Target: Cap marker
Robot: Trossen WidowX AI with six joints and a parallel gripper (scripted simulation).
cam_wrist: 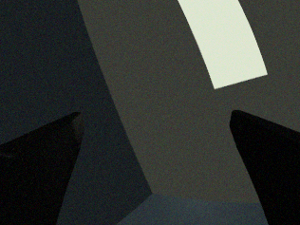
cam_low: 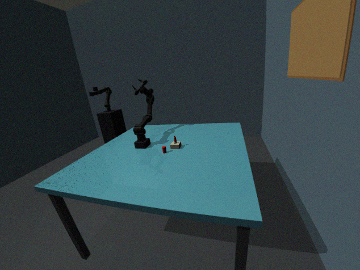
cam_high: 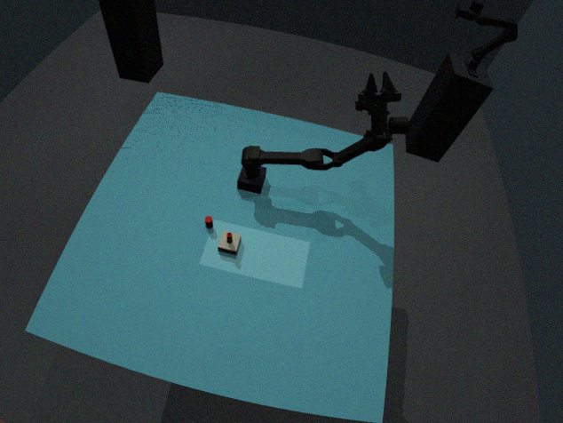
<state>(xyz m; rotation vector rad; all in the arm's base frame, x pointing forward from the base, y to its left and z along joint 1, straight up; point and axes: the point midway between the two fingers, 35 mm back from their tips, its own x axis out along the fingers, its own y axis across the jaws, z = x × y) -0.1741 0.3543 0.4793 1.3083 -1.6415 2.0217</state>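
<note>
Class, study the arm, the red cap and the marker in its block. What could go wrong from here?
1. The open claw points up, far from the cap; its wrist view shows nothing of the table, so the approach may be misjudged.
2. The cap stands loose near the holder block; a sloppy descent could topple it or bump the marker.

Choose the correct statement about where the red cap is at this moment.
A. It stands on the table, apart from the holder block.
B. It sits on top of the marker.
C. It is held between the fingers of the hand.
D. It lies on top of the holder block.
A: the red cap stands on the table beside the holder block, not touching it, while the open hand is raised far away.
</note>
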